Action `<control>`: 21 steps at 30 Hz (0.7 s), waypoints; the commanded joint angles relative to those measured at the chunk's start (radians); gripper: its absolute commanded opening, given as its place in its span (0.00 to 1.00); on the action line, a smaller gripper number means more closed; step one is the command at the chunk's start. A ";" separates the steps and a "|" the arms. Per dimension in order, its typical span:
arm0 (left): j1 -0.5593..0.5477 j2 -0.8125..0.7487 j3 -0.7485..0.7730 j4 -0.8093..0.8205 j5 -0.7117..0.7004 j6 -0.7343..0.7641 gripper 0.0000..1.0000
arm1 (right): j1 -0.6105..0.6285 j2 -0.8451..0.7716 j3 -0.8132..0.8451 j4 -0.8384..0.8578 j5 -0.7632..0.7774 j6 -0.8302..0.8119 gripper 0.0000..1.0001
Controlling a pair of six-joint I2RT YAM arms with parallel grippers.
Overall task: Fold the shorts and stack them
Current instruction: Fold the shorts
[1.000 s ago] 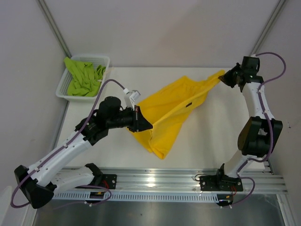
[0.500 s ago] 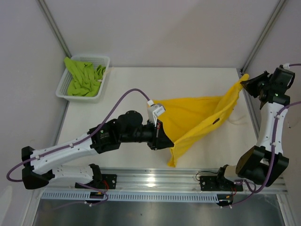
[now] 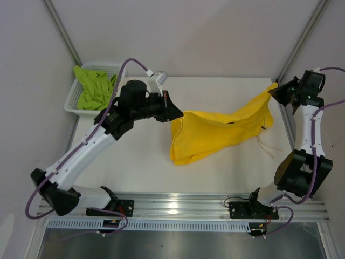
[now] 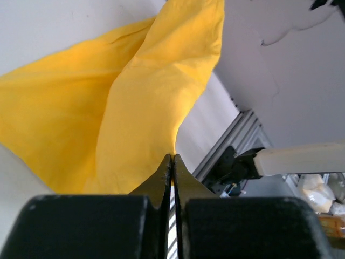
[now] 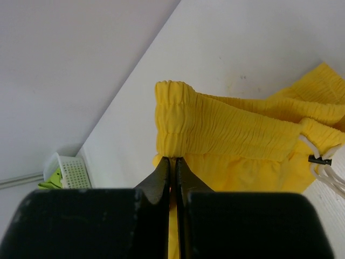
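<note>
Left fingers [image 4: 159,181] are squeezed right together, pinching a thin edge of the yellow shorts [image 3: 215,132], and the right fingers [image 5: 159,178] are clamped the same way on the gathered elastic waistband [image 5: 215,127]. From overhead, the left arm [image 3: 86,151] stretches from its base up toward the back left of the bench [image 3: 135,167], wrist pointing right, holding its end of the fabric not far from the basket [image 3: 69,103]. The right arm [image 3: 308,129] stands tall at the right edge, wrist angled back to the left, holding the waistband end. The yellow pair kinda sags between them, with its lower fold lying on the bench and the white drawstring [image 3: 264,141] trailing out on the right. The lime green shorts [image 3: 97,89] sit crumpled in that white mesh basket at the back left corner.
</note>
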 commanded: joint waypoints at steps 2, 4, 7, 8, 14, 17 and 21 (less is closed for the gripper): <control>0.065 0.158 0.086 -0.017 0.111 0.101 0.00 | 0.010 0.040 -0.003 0.083 0.068 0.055 0.00; 0.093 0.220 0.097 -0.001 0.149 0.096 0.00 | 0.010 0.063 0.009 0.097 0.063 0.058 0.00; 0.131 0.238 0.091 0.032 0.203 0.084 0.00 | 0.010 0.114 0.035 0.103 0.030 0.049 0.00; 0.134 0.234 0.097 0.031 0.199 0.087 0.00 | 0.010 0.120 0.039 0.106 0.022 0.040 0.00; 0.151 0.142 0.110 -0.006 0.185 0.086 0.00 | 0.008 0.074 0.027 0.093 -0.013 0.028 0.00; 0.150 0.062 0.080 -0.009 0.209 0.072 0.00 | 0.007 -0.007 0.001 0.071 -0.029 0.028 0.00; 0.140 -0.059 0.005 -0.023 0.212 0.063 0.00 | -0.004 -0.163 -0.115 0.045 -0.032 0.032 0.00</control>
